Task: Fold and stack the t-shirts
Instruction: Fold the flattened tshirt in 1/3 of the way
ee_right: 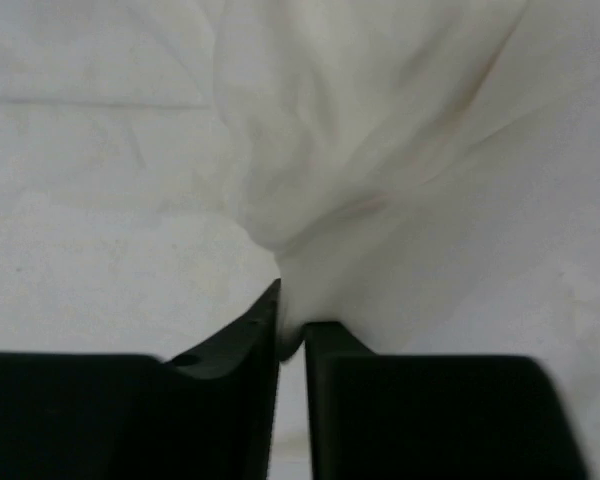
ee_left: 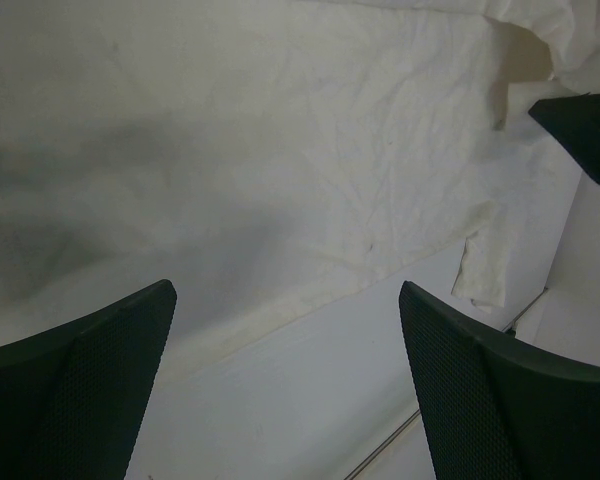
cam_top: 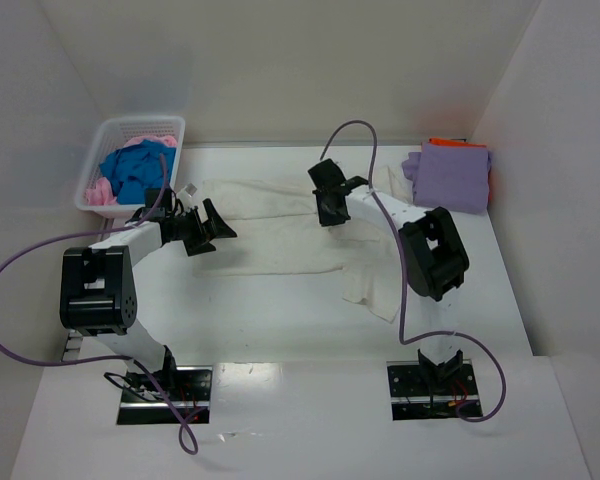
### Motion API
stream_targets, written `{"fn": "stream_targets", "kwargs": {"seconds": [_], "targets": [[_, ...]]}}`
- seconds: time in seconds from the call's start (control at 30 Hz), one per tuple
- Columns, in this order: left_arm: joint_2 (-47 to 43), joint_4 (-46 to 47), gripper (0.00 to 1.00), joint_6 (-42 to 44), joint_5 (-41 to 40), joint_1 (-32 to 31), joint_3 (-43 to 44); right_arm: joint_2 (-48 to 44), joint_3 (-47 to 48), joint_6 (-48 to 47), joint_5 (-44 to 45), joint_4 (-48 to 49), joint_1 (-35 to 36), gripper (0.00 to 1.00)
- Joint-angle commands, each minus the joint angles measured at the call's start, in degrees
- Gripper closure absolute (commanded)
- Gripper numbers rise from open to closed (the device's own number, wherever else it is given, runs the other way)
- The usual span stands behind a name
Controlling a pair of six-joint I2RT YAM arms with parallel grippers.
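A large cream-white t-shirt (cam_top: 280, 245) lies spread and creased across the middle of the table. My right gripper (cam_top: 330, 212) is over its far right part, shut on a pinched-up fold of the cream cloth (ee_right: 380, 150), which bunches between the jaws of the right gripper (ee_right: 292, 330). My left gripper (cam_top: 214, 228) stands wide open just over the shirt's left edge. In the left wrist view the left gripper (ee_left: 287, 295) holds nothing, with the cream shirt (ee_left: 280, 150) beyond it. A folded lavender t-shirt (cam_top: 450, 175) rests on an orange one (cam_top: 455, 143) at the back right.
A white lattice basket (cam_top: 98, 160) at the back left holds a blue shirt (cam_top: 135, 170) and a pink one (cam_top: 100, 192). White walls close in the table on three sides. Purple cables loop beside both arms. Bare table (ee_left: 310, 400) shows under the left fingers.
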Motion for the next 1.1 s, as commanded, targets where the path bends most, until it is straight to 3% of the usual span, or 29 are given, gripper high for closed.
{"fn": "stream_targets", "kwargs": {"seconds": [0.0,0.07,0.1,0.2,0.67,0.93,1.07], "targets": [[0.1,1.6,0.0,1.4,1.3,0.3,2.0,-1.7,-2.8,-1.1,-5.9,-1.4,0.9,0.75],[0.1,1.6,0.0,1.4,1.3,0.3,2.0,-2.5,-3.3,-1.1,-4.5,-1.3,0.9,0.57],[0.1,1.6,0.0,1.4,1.3,0.3,2.0,-3.1,-3.9,-1.1,-3.6,-1.3,0.9,0.42],[0.1,1.6,0.0,1.4,1.8,0.3,2.0,-3.7,-4.4,-1.1,1.3,-2.0,0.9,0.25],[0.1,1.6,0.0,1.4,2.3,0.3,2.0,-10.6,-8.1,2.0,6.3,0.0,-14.8,0.16],[0.1,1.6,0.0,1.4,2.3,0.3,2.0,-11.1,-9.4,2.0,-10.1,10.6,-26.7,0.19],[0.1,1.6,0.0,1.4,2.3,0.3,2.0,-8.2,-7.4,2.5,-15.0,14.8,-28.1,0.22]]}}
